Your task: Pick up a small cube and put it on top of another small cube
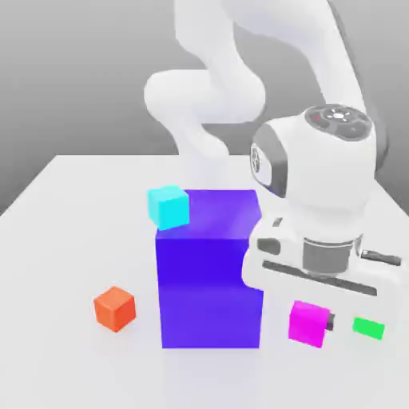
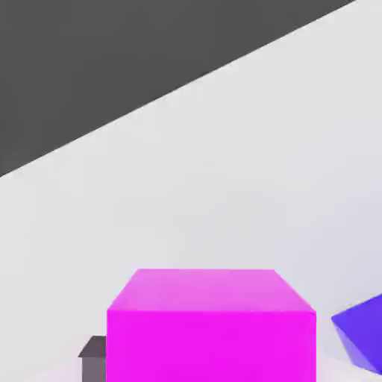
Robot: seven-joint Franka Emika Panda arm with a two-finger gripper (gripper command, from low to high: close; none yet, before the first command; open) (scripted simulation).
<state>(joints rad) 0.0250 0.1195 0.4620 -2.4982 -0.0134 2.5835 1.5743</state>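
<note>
The small cube point(image 1: 307, 321), plain magenta, sits between the fingers of my gripper point(image 1: 313, 323), just to the exterior view's right of the big blue-violet block. A dark finger point(image 1: 329, 322) presses its right face, so the gripper is shut on it. In the hand view the magenta cube point(image 2: 209, 328) looms close, with a dark fingertip point(image 2: 93, 358) at its side. I cannot tell whether it rests on the table or hangs just above it. The other small cube point(image 1: 368, 327), bright green, lies a short way to the right, its top edge hidden by my hand.
A tall blue-violet block point(image 1: 209, 272) stands mid-table with a cyan cube point(image 1: 168, 206) on its top near left corner. An orange cube point(image 1: 114, 308) lies to the block's left. The white table point(image 1: 72, 240) spreads around them. A corner of the block point(image 2: 363, 336) shows in the hand view.
</note>
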